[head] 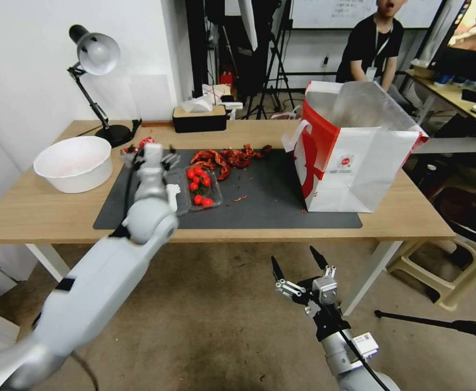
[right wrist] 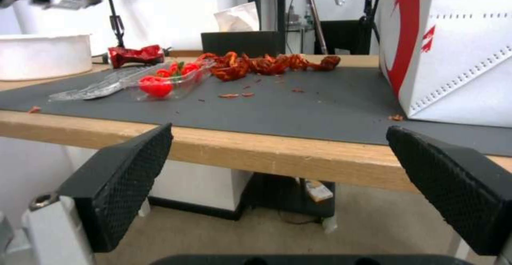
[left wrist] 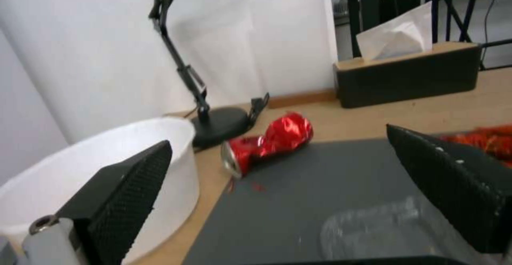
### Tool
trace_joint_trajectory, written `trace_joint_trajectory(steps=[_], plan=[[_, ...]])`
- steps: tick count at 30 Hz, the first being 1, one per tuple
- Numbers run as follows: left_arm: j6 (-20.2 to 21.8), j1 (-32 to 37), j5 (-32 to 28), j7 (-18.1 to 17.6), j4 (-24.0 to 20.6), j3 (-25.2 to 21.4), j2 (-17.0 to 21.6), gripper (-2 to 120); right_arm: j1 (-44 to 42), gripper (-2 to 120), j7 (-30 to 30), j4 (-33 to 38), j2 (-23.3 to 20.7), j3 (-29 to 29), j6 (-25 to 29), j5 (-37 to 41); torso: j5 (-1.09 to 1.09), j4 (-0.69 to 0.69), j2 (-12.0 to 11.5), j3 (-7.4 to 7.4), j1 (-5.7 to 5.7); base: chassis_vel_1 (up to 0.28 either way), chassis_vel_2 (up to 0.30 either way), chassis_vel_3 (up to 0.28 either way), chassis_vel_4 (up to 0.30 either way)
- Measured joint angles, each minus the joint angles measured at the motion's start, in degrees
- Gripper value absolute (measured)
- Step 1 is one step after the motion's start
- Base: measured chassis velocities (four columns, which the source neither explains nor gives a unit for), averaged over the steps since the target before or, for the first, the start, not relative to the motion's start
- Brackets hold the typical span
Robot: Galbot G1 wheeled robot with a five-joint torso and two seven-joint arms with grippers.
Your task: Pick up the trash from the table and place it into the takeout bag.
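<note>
On the table [head: 31,217], my left gripper [head: 150,155] hovers open over the left end of the dark mat [head: 281,201]. In the left wrist view its fingertips [left wrist: 155,157] frame a crushed red can [left wrist: 267,143] lying at the mat's far left corner, apart from it. A clear plastic tray [head: 194,187] with red tomatoes lies just right of that gripper. A pile of red scraps [head: 227,157] lies behind the tray. The takeout bag [head: 357,163] stands upright and open at the mat's right end. My right gripper [head: 300,262] hangs open below the table's front edge.
A white bowl [head: 75,163] sits on the table's left end beside the can. A desk lamp [head: 94,54] and a black tissue box [head: 199,118] stand along the back edge. A beige stool [head: 444,271] and a tripod leg [head: 439,323] are on the floor at right.
</note>
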Motion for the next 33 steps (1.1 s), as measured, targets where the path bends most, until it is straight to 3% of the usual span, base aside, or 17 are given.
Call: trace_joint_trajectory(steps=[4, 24, 33], plan=[[-1.93, 4.89, -0.41, 0.71, -3.03, -2.37, 0.64, 100, -0.54, 100, 0.0, 0.22, 0.29, 0.11, 0.25, -0.36, 0.02, -0.04, 0.0, 0.0, 0.0, 0.0, 0.0, 0.0, 0.0], [-4.72, 13.53, 1.24, 2.79, -6.65, -7.83, 0.03, 100, -1.71, 100, -0.01, 1.47, 0.49, 0.07, 0.63, -0.52, 0.01, -0.04, 0.0, 0.0, 0.01, 0.0, 0.0, 0.0, 0.0], [-10.53, 25.68, 3.17, 6.49, -9.29, -12.54, -2.38, 100, -1.65, 100, -0.01, 1.65, 0.17, 0.1, 0.65, -0.41, 0.02, -0.03, 0.0, 0.0, 0.01, 0.0, 0.0, 0.0, 0.0]])
